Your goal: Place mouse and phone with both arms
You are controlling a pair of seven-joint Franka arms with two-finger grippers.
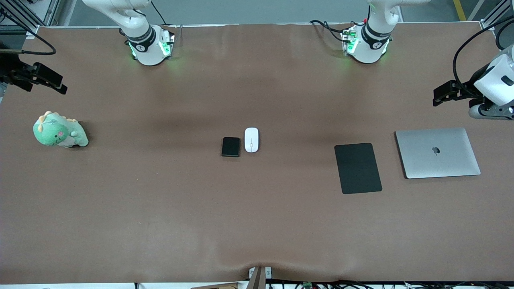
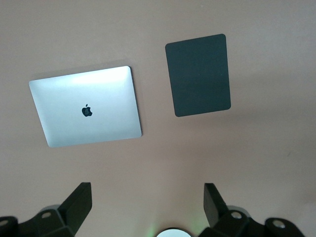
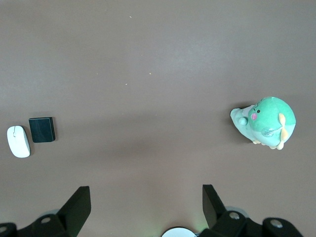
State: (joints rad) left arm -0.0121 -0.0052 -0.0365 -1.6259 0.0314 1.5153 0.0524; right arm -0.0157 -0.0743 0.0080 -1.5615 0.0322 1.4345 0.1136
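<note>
1. Left gripper (image 2: 145,205) hangs high over table's left-arm end, above laptop (image 1: 437,152); fingers wide, holding nothing
2. Right gripper (image 3: 145,205) high over right-arm end nr plush dino (image 1: 60,130); fingers wide
3. Mouse (image 1: 251,139) & phone (image 1: 231,146) side by side mid-table, bare cloth (image 1: 160,200) all round; mouse pad (image 1: 357,168) well apart

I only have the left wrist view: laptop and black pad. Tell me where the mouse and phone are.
Observer: The mouse and phone lie side by side at the middle of the table, the mouse toward the left arm's end.
Operator: Report what's at the right arm's end.
Observer: A green plush toy sits there. The right end effector is up over that end, open.
</note>
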